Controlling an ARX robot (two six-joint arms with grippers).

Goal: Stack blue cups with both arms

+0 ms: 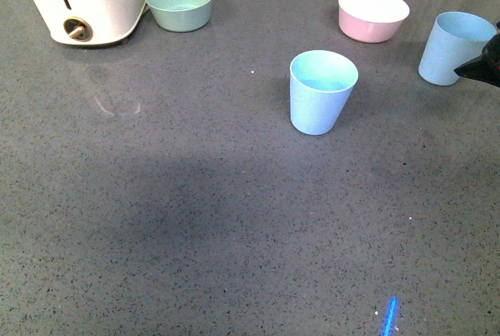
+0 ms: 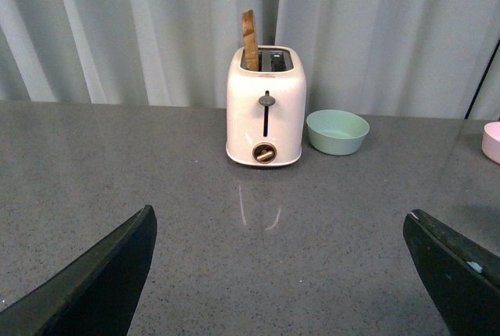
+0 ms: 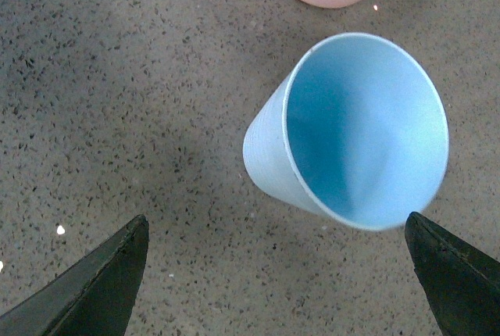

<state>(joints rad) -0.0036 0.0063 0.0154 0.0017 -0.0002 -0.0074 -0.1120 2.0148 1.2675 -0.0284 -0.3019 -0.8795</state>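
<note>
1. Standing upright near the middle of the table, a shade toward 1 o'clock in the front view, is one cup, mouth up.
2. A second cup stands upright at 2 o'clock, by the right edge of that view and well apart from the first.
3. The right gripper has its jaws spread wide, grasping nothing. Its wrist view shows the second cup ahead of the fingers, touching neither. In the front view only its black tip shows, at 2 o'clock, just beside that cup.
4. The left gripper is likewise released wide, with only bare table between its fingers.
5. A pink bowl sits at 1 o'clock, farther back than both cups. A green bowl sits at 11 o'clock, just beside a toaster at 10 o'clock.
6. One toast slice sticks up from a toaster slot.
</note>
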